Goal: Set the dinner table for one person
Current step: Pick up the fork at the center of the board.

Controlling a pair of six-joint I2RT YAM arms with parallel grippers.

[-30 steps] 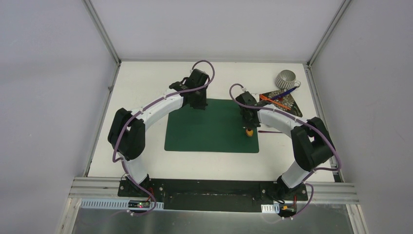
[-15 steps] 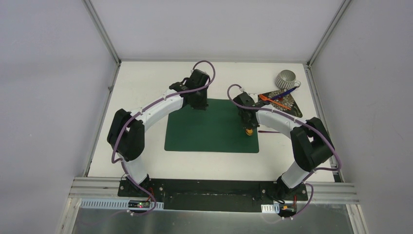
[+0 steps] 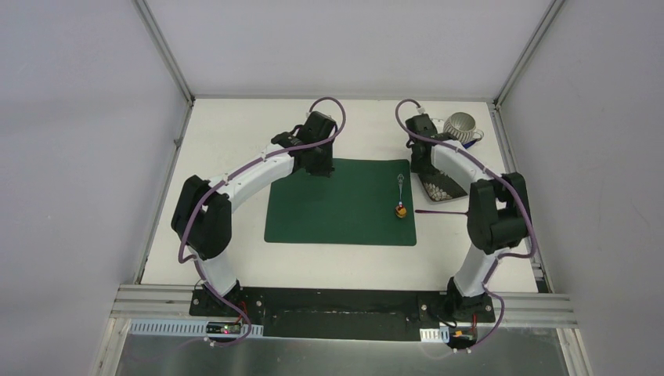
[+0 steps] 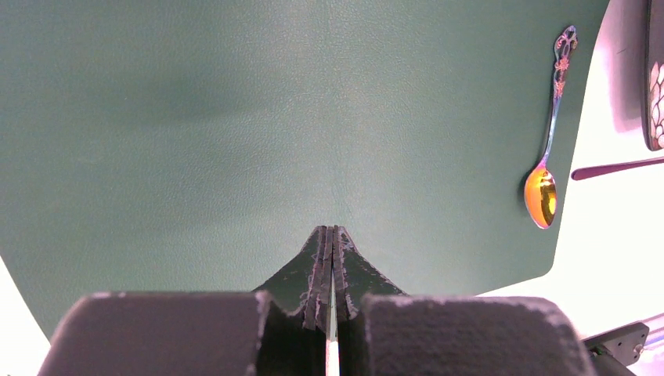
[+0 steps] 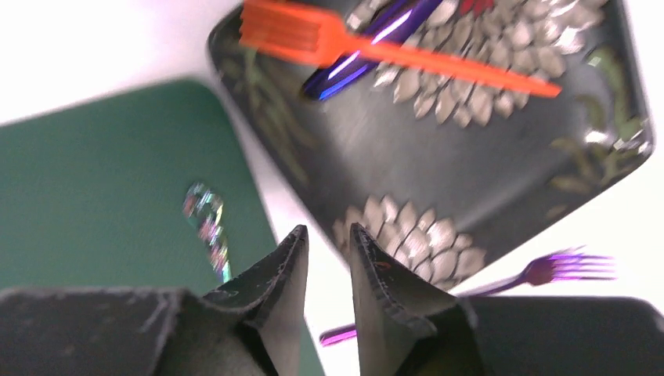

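Observation:
The dinner table (image 3: 235, 141) is a white tabletop with a dark green placemat (image 3: 337, 204) in the middle. A spoon with a gold bowl (image 3: 400, 197) lies on the mat's right edge; it also shows in the left wrist view (image 4: 546, 157). My right gripper (image 3: 423, 163) is slightly open and empty (image 5: 329, 231), over the near-left edge of a black floral plate (image 5: 470, 157). An orange fork (image 5: 376, 51) and a blue utensil (image 5: 368, 47) lie on the plate. My left gripper (image 3: 319, 166) is shut and empty (image 4: 330, 233) above the mat's back edge.
A purple fork (image 3: 438, 211) lies on the table right of the mat, also in the right wrist view (image 5: 556, 270). A ribbed white cup (image 3: 460, 125) stands at the back right. Aluminium frame posts edge the table.
My right gripper has let go of the spoon, which now lies on the mat's right edge, and has moved back and right to the plate. The left arm has not moved.

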